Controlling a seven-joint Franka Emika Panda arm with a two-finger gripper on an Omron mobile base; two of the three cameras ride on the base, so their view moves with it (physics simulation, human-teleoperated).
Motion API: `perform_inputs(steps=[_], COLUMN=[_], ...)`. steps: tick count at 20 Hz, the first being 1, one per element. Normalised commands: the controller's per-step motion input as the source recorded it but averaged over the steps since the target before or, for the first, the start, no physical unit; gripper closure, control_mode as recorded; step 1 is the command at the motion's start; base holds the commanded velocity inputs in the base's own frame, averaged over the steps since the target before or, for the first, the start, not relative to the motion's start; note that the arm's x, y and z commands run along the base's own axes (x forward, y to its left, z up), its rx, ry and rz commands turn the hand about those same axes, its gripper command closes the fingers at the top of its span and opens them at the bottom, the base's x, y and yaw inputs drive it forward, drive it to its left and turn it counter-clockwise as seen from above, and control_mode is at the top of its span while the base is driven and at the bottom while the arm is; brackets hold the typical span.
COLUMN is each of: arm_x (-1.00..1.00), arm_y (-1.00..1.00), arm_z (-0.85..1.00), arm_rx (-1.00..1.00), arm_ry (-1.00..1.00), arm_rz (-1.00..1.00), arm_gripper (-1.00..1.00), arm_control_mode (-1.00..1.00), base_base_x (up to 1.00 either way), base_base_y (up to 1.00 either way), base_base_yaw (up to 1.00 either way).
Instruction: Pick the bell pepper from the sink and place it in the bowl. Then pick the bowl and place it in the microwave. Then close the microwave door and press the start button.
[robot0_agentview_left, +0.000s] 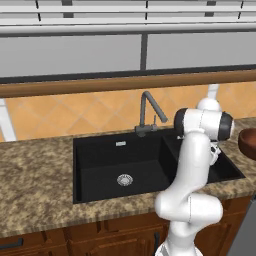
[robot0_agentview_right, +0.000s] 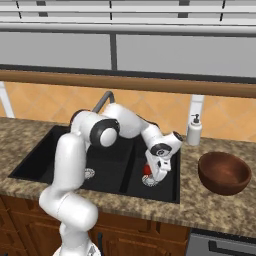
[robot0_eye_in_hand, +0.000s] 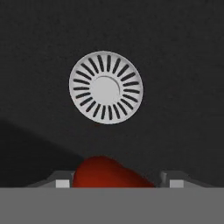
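A white robot arm reaches down into the smaller basin of a black double sink (robot0_agentview_right: 35, 160), its pincer (robot0_eye_in_hand: 116, 183) lowered over a bell pepper (robot0_eye_in_hand: 107, 173) that lies on the basin floor just beside a round steel drain (robot0_eye_in_hand: 106, 87). From the hand's own camera the glossy red pepper sits between the two light grey tips, which stand close on either side of it; whether they have truly gripped it or merely flank it cannot be told. The deep, smooth, reddish-brown bowl (robot0_agentview_right: 224, 172), wood-like in finish, waits empty on the speckled stone bench (robot0_agentview_right: 220, 210) to the right of the sink, near a white soap dispenser (robot0_agentview_right: 194, 130).

The risk from here looks plain: the pepper is small, rounded and slick, and a squeeze that lands off its middle could squirt it sideways across the matte black basin. A lift begun before the tips bite would likely leave it behind. Carried out too low, it might also clip the basin wall.
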Motion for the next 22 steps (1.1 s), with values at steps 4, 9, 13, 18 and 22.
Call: perform_inputs(steps=[4, 9, 13, 18, 22], arm_x=[-0.56, -0.38, -0.23, -0.12, -0.21], arm_y=[0.00, -0.01, 0.00, -0.17, -0.61], arm_z=[0.94, 0.74, 0.78, 0.85, 0.60], arm_rx=[-0.14, -0.34, -0.35, -0.27, -0.11], arm_ry=[0.00, 0.00, 0.00, 0.09, 0.04], arm_rz=[-0.11, -0.09, -0.11, -0.13, -0.08], arm_gripper=[1.00, 1.00, 1.00, 1.00, 1.00], arm_control_mode=[-1.00, -1.00, -1.00, -1.00, -1.00], base_base_x=[0.00, 0.00, 0.00, 0.00, 0.00], base_base_y=[0.00, 0.00, 0.00, 0.00, 0.00], base_base_yaw=[0.00, 0.00, 0.00, 0.00, 0.00])
